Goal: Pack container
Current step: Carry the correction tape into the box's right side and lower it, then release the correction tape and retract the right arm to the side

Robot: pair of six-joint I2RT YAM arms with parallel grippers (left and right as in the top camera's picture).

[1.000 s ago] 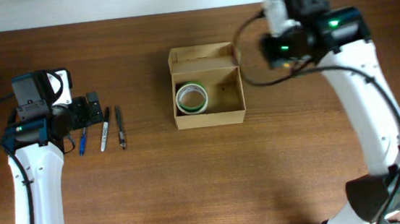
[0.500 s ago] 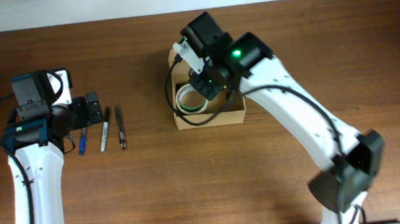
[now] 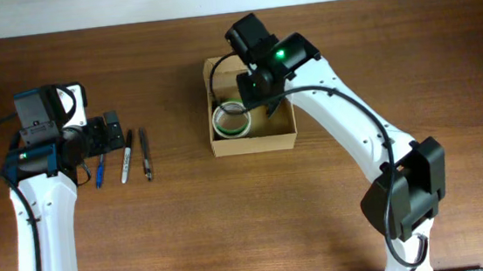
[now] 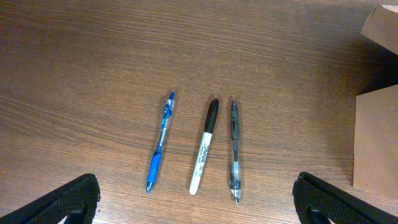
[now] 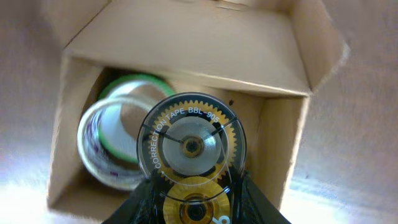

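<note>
The container [image 3: 255, 144], a small tan cardboard box, sits open near the middle of the counter [image 3: 231, 215], its flap lid folded back on the far side. In the container's left half lies a tape roll [image 3: 230, 122] with a green edge. It rests at a tilt and close to the left wall.

My right gripper [image 5: 194, 205] hangs just above the container's opening, jaws drawn narrow around a clear correction tape dispenser [image 5: 191, 146]. Its toothed wheel faces my wrist camera. From there the dispenser overlaps the roll's right edge; whether they touch I cannot tell.

Well to the left of the container, my left gripper [image 4: 196, 199] hovers over the counter with its jaws spread wide and nothing between them. Below it three pens lie side by side. Going toward the container they are a blue pen [image 4: 158, 144], a Sharpie marker [image 4: 204, 146] and a slim black pen [image 4: 234, 152].
</note>
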